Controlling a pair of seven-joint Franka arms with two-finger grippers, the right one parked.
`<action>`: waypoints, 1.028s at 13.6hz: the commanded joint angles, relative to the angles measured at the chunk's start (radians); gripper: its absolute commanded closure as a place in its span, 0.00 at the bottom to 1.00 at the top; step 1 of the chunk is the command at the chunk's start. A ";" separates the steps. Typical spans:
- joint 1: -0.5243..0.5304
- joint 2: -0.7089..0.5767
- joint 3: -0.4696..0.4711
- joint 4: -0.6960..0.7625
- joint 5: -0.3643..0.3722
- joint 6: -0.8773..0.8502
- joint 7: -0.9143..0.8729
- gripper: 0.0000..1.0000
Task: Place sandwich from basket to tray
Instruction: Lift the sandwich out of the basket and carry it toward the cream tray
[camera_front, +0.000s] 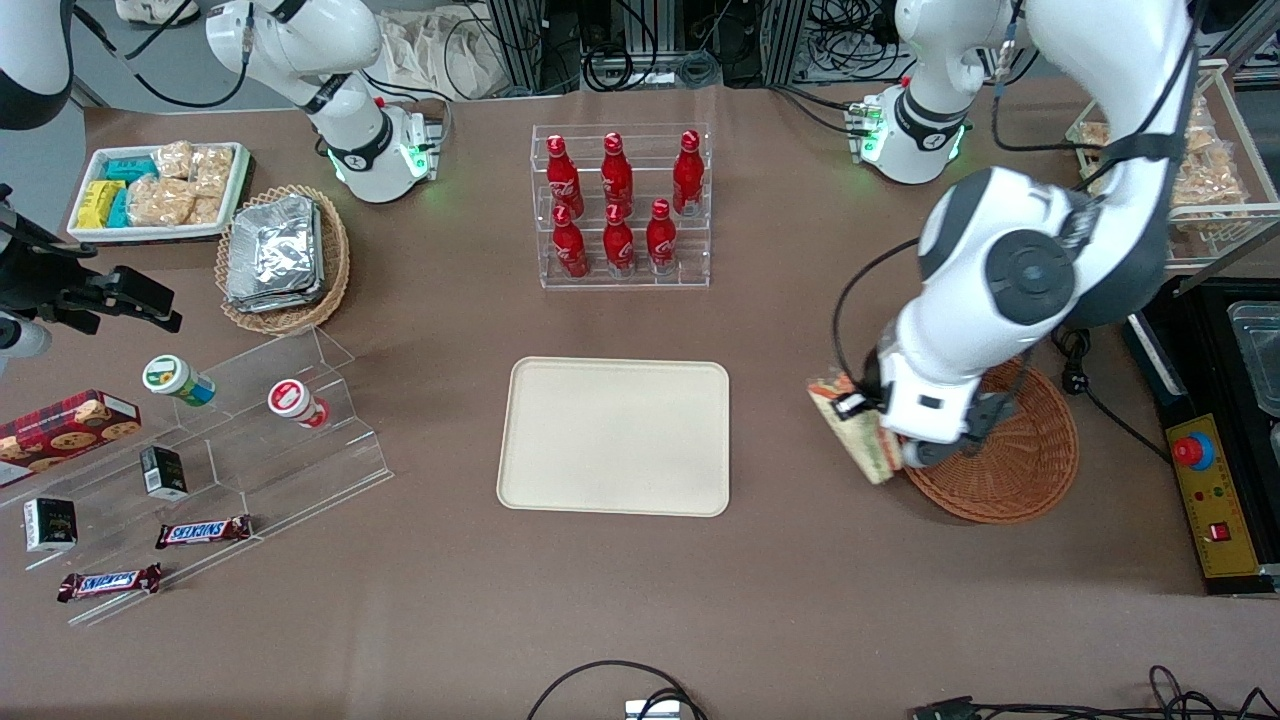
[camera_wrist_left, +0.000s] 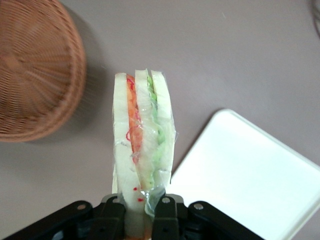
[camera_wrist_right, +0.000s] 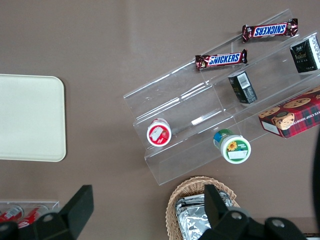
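Jaws (camera_wrist_left: 139, 212) on film-wrapped triangular sandwich (camera_wrist_left: 142, 135)

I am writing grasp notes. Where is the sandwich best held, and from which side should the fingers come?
Probably as the gripper holds it now: shut on one end of the sandwich, fingers pressing the two flat bread faces from above. The wedge is thin, and the layers run lengthwise. It hangs between the basket and the tray.

The gripper (camera_wrist_left: 139, 210) pinches the sandwich (camera_wrist_left: 143, 135) and holds it up in the air, between the basket (camera_front: 1010, 455) and the tray (camera_front: 615, 436). The sandwich is white bread with red and green inside. The brown round basket and flat cream tray sit on the table.
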 joint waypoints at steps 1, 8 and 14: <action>-0.032 0.163 -0.086 0.141 0.065 -0.008 -0.002 1.00; -0.195 0.374 -0.084 0.182 0.188 0.148 -0.031 1.00; -0.223 0.434 -0.084 0.182 0.205 0.189 -0.045 0.68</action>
